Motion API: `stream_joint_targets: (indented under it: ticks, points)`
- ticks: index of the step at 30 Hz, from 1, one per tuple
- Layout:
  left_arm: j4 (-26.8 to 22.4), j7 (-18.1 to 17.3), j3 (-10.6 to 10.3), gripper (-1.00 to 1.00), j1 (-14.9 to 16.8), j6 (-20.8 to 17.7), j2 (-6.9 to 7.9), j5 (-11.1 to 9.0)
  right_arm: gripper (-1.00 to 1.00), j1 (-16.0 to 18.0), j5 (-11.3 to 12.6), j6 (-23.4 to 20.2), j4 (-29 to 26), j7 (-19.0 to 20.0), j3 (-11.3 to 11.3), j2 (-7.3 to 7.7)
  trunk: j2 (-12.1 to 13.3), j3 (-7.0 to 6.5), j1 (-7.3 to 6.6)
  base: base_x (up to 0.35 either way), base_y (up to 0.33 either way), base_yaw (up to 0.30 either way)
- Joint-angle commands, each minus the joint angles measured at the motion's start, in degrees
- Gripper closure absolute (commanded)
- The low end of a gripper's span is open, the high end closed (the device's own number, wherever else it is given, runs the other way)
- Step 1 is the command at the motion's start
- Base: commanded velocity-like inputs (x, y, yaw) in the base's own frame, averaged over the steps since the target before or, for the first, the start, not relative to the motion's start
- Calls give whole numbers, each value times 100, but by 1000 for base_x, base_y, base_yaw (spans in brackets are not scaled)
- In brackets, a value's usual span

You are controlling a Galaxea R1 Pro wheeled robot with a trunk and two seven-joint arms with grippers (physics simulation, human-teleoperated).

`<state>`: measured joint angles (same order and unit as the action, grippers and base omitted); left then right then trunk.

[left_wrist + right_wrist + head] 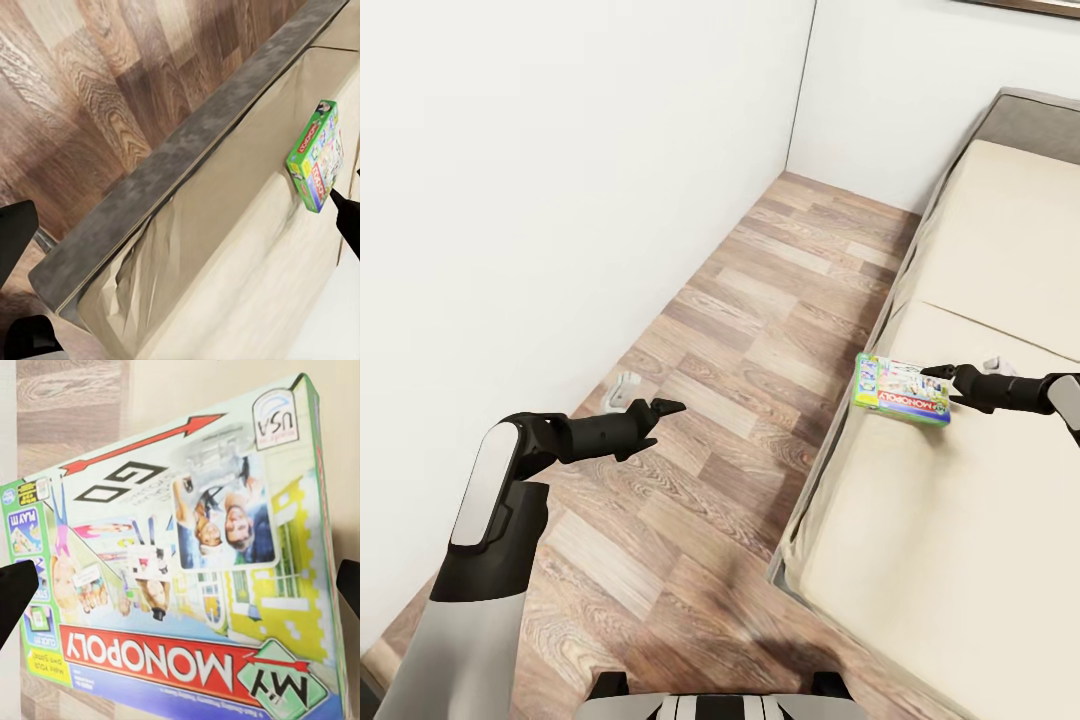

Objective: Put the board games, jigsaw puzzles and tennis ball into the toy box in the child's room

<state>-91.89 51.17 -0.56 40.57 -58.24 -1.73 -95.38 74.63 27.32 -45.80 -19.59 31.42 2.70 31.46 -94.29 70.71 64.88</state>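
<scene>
Monopoly box [901, 390]: flat on bed [980, 520] near its floor-side edge. Right gripper [937, 371]: arm stretched level over the cover, fingers spread over the box's right end. Left gripper [665, 408]: fingers parted, forearm level above plank floor [760, 330].

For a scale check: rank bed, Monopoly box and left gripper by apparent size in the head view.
1. Bed, by far the largest.
2. Monopoly box.
3. Left gripper; it looks close to the box in size, and it is nearer the camera, so this order is unsure.
</scene>
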Motion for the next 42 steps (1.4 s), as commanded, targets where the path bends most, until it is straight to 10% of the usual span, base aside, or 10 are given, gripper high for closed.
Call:
stream_joint_targets:
  ticks: [1,29,42]
  points:
    - [-4,60,4,-100,4,-12,-3,-51,-100,3,-14,-34,-1,13,28,1,-2,3,0,0,0,8]
    - [-12,62,4,-100,2,-17,-3,-51,-100,1,-22,1,-3,6,28,60,-2,3,0,0,0,2]
    - [41,37,4,-100,-50,-16,30,-58,-100,-26,-31,92,-107,2,30,744,-2,3,0,0,0,0]
